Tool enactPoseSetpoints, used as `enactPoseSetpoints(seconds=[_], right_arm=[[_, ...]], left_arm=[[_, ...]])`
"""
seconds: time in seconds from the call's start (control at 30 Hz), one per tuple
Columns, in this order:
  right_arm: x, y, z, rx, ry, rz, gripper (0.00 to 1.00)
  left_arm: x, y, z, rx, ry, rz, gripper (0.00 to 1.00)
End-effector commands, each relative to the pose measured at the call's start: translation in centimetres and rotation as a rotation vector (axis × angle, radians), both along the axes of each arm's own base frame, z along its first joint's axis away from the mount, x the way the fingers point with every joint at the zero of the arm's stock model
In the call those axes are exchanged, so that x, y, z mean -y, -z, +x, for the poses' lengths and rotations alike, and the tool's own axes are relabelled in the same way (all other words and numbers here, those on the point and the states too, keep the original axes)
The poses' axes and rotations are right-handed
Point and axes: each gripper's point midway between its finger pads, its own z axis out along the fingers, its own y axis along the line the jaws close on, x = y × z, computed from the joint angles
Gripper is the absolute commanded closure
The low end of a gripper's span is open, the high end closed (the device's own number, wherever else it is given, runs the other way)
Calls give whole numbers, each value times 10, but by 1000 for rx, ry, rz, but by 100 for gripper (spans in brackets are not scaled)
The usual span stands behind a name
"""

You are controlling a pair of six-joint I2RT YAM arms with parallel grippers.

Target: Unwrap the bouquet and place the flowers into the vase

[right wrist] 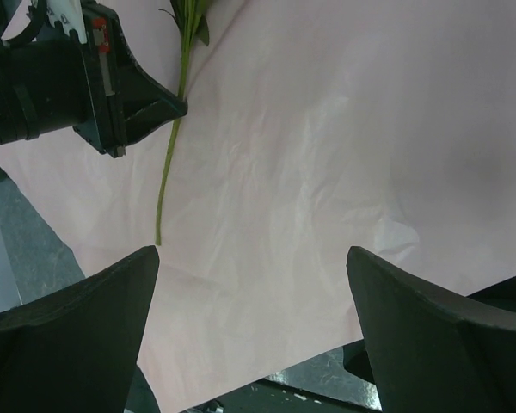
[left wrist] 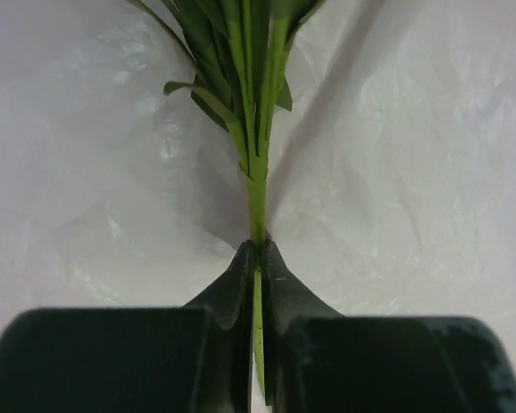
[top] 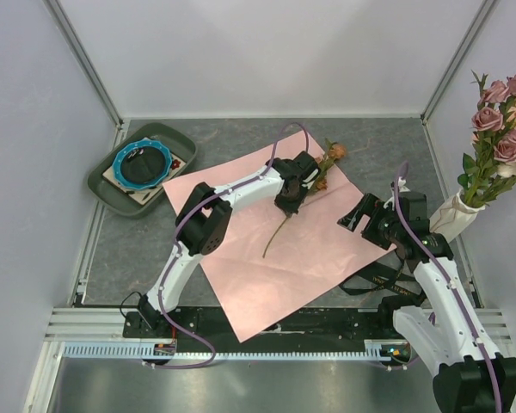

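The bouquet's pink paper (top: 275,258) lies spread flat on the table. One of the flowers (top: 330,158), rust-coloured with a long green stem (left wrist: 256,194), lies on it. My left gripper (top: 291,200) is shut on that stem just below the leaves (left wrist: 241,60), its tips (left wrist: 258,251) pinching it. The stem (right wrist: 167,172) trails out in front of the left gripper (right wrist: 179,107). Several pink and mauve roses (top: 499,129) stand in the cream vase (top: 456,215) at the right wall. My right gripper (right wrist: 253,253) hangs open over the paper's right part (top: 353,215), holding nothing.
A dark green tray (top: 103,185) holding a blue-rimmed ring (top: 142,163) sits at the back left. A black ribbon (top: 370,280) lies by the paper's right edge, near the right arm. Grey table (top: 129,249) shows left of the paper.
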Motion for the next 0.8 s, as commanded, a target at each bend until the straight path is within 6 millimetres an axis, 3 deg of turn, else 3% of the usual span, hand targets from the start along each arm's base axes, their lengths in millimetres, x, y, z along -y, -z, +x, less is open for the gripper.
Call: enactPoseSetpoints(seconds=[0.0,0.1,0.13,0.2,0.23,0.37,0.43,0.53,0.57,0.6,0.77], right_arm=[[6,-11,9,60,36,-23,2],[-2,-27,12,110,-57,-31,2],[0,-29,12,108,-63,-44,2],[2,-45,19,149,-78,-74,2],[1,-50,19,158,-90,-82,2],[-11,-80,30,215,-168,-54,2],[-24,-101,33,255,-223,5,2],[-39,-116,46,259,-240,100,2],[-46,-122,47,268,-254,131,2],[-52,-133,52,292,-246,165,2],[-86,-158,57,357,-279,175,8]], left_arm=[[2,-14,13,50,-34,-3,98],[10,-58,15,79,-47,-71,98],[15,-89,13,101,-47,-138,98],[20,-121,11,120,-50,-217,98],[28,-149,5,127,-20,-304,98],[30,-194,-13,97,22,-458,98],[33,-207,-27,43,44,-536,98],[34,-225,-44,12,75,-660,98],[31,-216,-51,-14,75,-665,98],[33,-236,-56,3,91,-729,98],[32,-251,-80,-42,129,-816,98]])
